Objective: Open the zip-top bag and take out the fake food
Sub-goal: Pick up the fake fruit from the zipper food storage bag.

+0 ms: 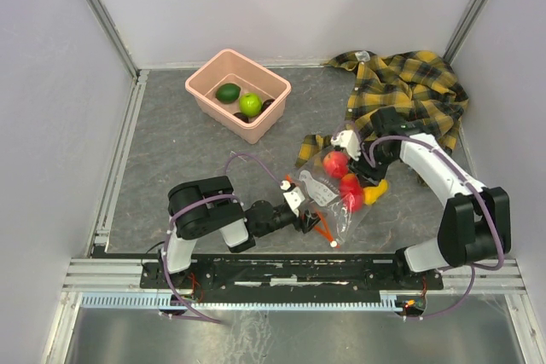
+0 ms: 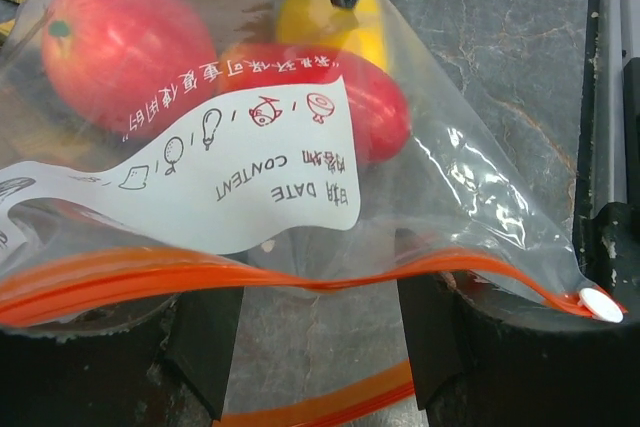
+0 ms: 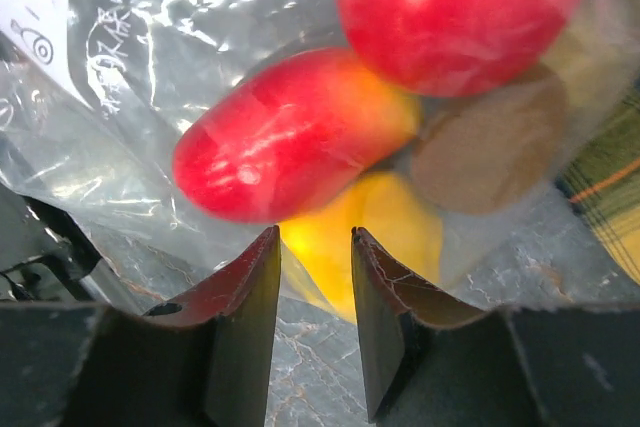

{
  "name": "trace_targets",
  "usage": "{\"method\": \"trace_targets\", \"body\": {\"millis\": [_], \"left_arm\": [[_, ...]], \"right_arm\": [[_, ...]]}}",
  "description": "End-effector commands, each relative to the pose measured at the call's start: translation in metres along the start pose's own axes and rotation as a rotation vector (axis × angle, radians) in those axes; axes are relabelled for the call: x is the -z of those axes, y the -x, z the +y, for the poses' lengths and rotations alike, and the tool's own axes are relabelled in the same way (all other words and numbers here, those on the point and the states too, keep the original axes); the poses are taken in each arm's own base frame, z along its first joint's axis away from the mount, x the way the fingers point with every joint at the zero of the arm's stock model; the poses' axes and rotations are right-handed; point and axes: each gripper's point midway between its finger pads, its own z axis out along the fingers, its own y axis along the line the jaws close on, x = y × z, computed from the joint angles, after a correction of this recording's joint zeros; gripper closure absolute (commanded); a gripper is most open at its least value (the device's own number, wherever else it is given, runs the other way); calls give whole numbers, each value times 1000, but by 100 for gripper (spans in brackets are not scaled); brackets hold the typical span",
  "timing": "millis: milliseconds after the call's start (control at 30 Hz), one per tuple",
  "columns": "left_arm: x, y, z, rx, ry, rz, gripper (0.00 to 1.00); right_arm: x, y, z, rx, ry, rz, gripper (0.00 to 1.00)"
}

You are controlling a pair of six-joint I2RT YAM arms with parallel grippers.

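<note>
Pink tub (image 1: 223, 117), back left on table (image 1: 171, 151), green fruits (image 1: 250, 105) inside. My left tool (image 1: 312, 221): spread, orange zip strip of zip-top bag (image 1: 317, 187) draped across it. Fake food (image 1: 351, 185), red and yellow, inside the bag. My right tool (image 3: 315, 242): fingers narrowly apart at the bag's bottom; whether it pinches film I cannot tell. Plaid shirt (image 1: 409, 83) behind

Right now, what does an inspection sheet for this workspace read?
Surface: grey marbled table.
Job's things: zip-top bag mid-table, zip strips parted; red, yellow, brown fake food inside; green pieces in pink tub.
Clutter: plaid shirt, far right.
End effectors: left end effector open at the zip edge; right end effector narrowly parted at the bag's other end, grip unclear.
Cables: purple cables loop off both arms.
Surroundings: white walls, metal rail.
</note>
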Motion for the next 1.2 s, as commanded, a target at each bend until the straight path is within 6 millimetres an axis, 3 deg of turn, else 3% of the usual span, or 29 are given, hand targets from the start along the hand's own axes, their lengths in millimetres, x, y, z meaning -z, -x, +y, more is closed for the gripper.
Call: {"method": "trace_targets", "body": {"millis": [0, 267, 700, 800, 1000, 1167], "left_arm": [[-6, 47, -7, -61, -37, -191, 32], [-5, 40, -4, -43, -19, -173, 22], [-7, 29, 5, -7, 29, -134, 16], [-8, 28, 7, -12, 43, -131, 15], [-11, 27, 8, -51, 42, -119, 16], [-14, 28, 7, -49, 23, -124, 16]], "right_arm": [[-13, -7, -5, 106, -45, 57, 58], [-32, -18, 9, 233, 26, 67, 58], [-48, -2, 37, 314, 148, 3, 54], [-45, 4, 43, 337, 167, -28, 50], [-25, 18, 36, 347, 91, -111, 43], [-33, 14, 27, 432, 24, -143, 26]]}}
